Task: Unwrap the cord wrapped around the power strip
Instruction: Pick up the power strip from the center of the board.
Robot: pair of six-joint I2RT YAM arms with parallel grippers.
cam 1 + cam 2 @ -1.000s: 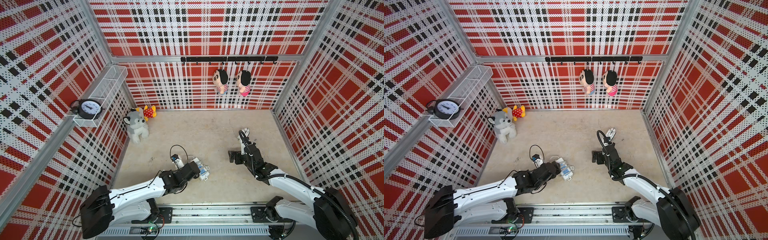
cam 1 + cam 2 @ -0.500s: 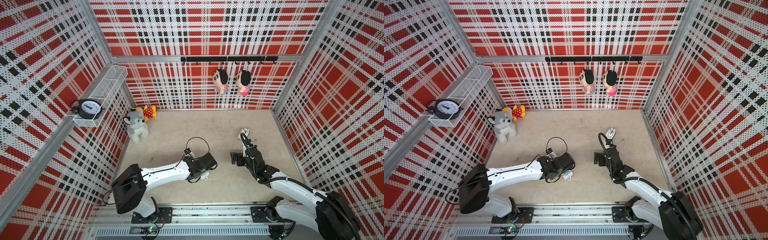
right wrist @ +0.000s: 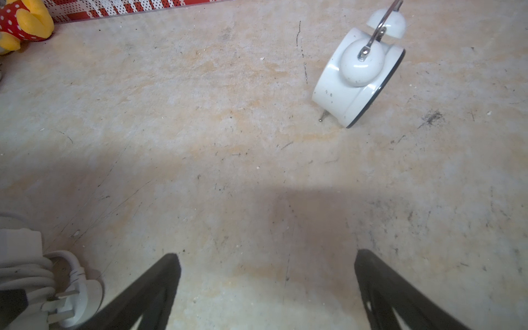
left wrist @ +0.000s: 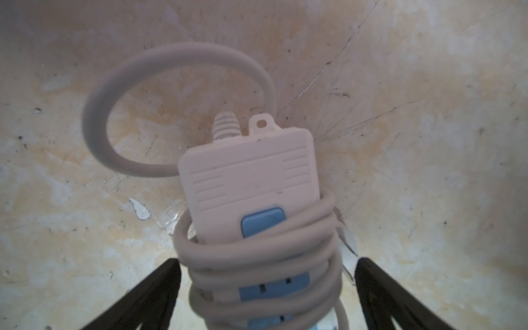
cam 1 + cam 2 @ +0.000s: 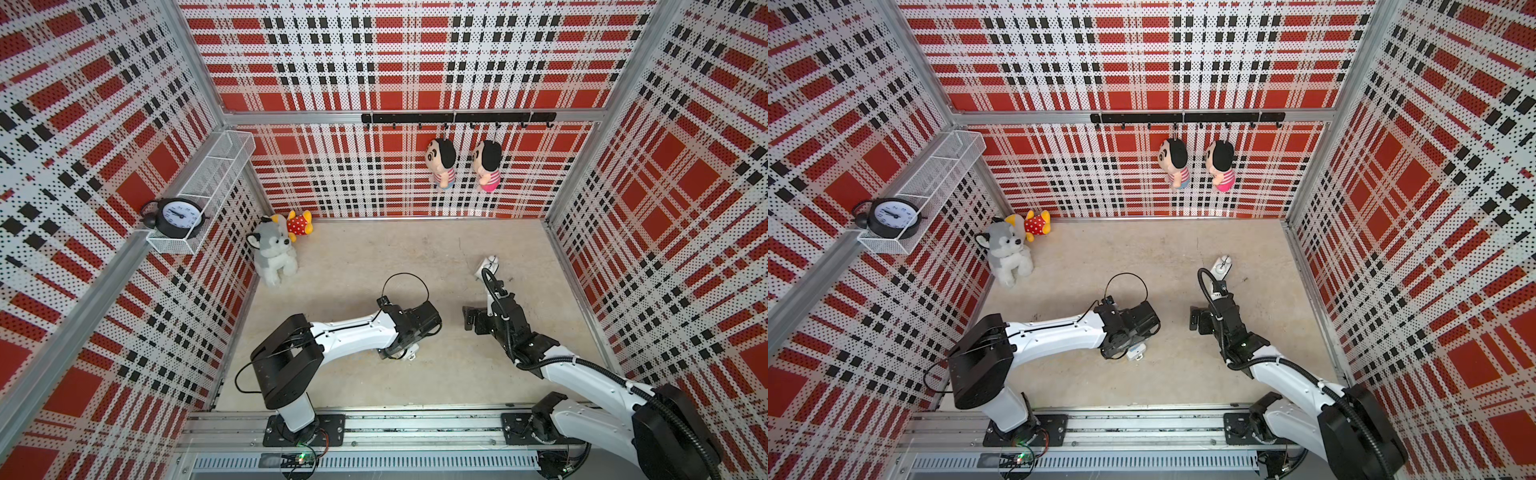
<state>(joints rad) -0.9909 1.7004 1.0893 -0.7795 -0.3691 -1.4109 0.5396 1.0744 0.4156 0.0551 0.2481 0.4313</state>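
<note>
- Power strip (image 4: 248, 177): white bar lying on the table (image 5: 374, 257), midway across its width and nearer the front edge than the back edge. In both top views the left arm's wrist covers nearly all of it; only a white end with a bit of blue peeks out (image 5: 1136, 352).
- Cord (image 4: 245, 248): wound in several turns around the strip's body, crossing the blue socket panels. One free loop arcs out from the strain relief at the strip's end. The lower turns are cut off by the left wrist frame's edge.
- Plug (image 3: 71, 300): white, lying against the wound turns, seen at the edge of the right wrist view.
- Left gripper (image 4: 267, 260): released, jaws spread wide on either side of the wrapped strip. Whether a finger touches the turns cannot be told.
- Right gripper (image 3: 266, 254): released, jaws spread wide over bare table, holding nothing, apart from the strip.
- White alarm clock (image 3: 357, 77): stands toward the table's right edge, beyond the right gripper.
- Husky plush (image 5: 272, 253) and yellow plush (image 5: 297, 222): in the back-left corner.
- Open room: bare table between the two arms and across the back middle.
</note>
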